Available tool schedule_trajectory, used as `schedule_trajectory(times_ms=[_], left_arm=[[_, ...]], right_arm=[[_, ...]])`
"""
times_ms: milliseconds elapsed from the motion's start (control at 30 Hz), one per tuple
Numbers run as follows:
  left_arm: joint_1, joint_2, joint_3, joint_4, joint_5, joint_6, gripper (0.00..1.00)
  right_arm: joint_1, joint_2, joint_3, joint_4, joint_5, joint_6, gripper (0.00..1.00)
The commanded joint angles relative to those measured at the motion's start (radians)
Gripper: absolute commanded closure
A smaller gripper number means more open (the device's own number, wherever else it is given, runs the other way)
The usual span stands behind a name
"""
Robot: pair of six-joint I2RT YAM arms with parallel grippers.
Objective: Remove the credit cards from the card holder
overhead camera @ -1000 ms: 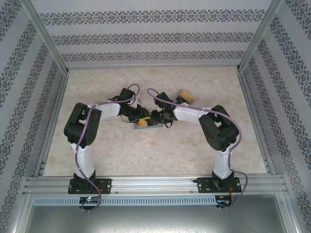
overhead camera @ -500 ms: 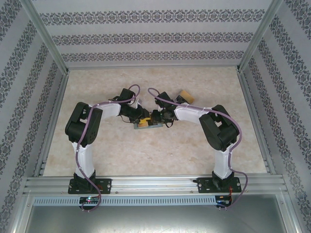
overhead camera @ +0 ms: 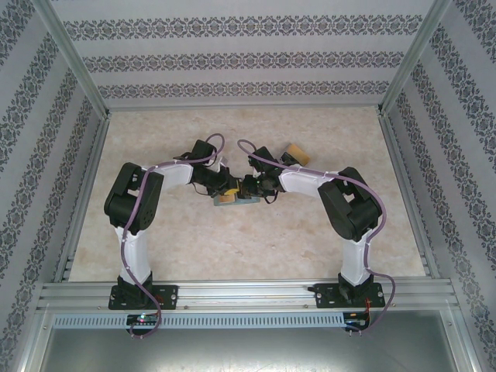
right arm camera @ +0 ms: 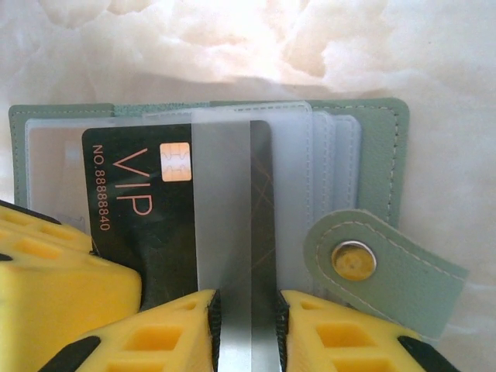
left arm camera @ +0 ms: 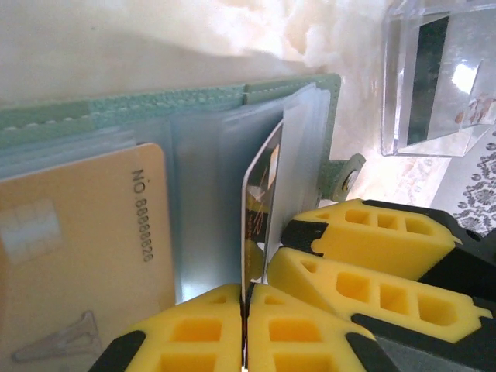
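Left end effector (left arm camera: pixel 246 310) clamps the black card (right arm camera: pixel 147 232) in the card holder (right arm camera: pixel 384 147); right end effector (right arm camera: pixel 248 314), grip unclear.

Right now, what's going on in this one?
Both arms are working on the open green card holder, which lies on the marble-look table. The left gripper is shut on the edge of the black VIP card among the sleeves. The right gripper straddles a clear sleeve that lies across that card. A tan-orange card sits in its own pocket in the holder.
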State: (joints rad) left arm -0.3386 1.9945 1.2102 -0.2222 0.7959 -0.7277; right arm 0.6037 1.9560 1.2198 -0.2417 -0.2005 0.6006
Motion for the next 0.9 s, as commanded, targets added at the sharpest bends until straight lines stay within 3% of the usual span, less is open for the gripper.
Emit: schedule_trajectory(times_ms=[0, 267, 500, 667, 867], left_arm=[[0.007, -0.033, 0.028, -0.106, -0.071, 0.077, 0.94], [0.02, -0.108, 0.037, -0.245, -0.16, 0.177, 0.95], [0.036, -0.227, 0.029, -0.25, -0.223, 0.17, 0.95], [0.036, -0.308, 0.01, -0.167, -0.232, 0.12, 0.95], [0.038, -0.368, -0.006, -0.06, -0.114, 0.081, 0.95]], right_arm=[[-0.017, -0.006, -0.034, -0.022, 0.02, 0.016, 0.71], [-0.022, -0.011, -0.043, -0.011, 0.009, 0.022, 0.71], [-0.036, -0.075, -0.032, 0.042, -0.083, -0.05, 0.65], [-0.071, -0.183, -0.063, 0.147, -0.23, -0.053, 0.51], [-0.137, -0.296, -0.139, 0.279, -0.384, 0.001, 0.34]])
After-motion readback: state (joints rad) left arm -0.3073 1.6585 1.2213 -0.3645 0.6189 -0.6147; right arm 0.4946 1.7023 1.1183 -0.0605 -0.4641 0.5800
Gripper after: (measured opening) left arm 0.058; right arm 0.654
